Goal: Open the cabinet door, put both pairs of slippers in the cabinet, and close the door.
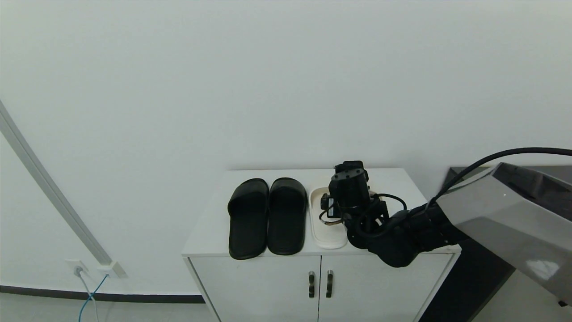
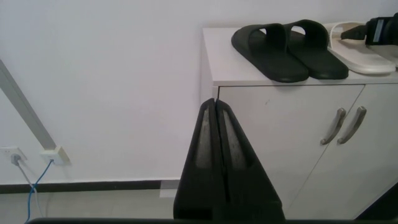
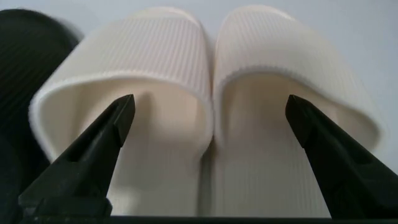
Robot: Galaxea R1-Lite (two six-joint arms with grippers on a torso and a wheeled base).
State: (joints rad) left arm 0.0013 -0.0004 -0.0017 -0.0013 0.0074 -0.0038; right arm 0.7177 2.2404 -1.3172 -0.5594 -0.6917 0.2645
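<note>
cabinet (image 1: 259, 286) in the lower middle of the head view has both doors shut, so i judge no step is done yet. black slippers (image 1: 267, 217) and white slippers (image 1: 328, 232) lie side by side on its top. right claw (image 3: 210, 104) is spread wide just before the white pair, not pinching it. left claw (image 2: 216, 109) is pressed together, empty.
</note>
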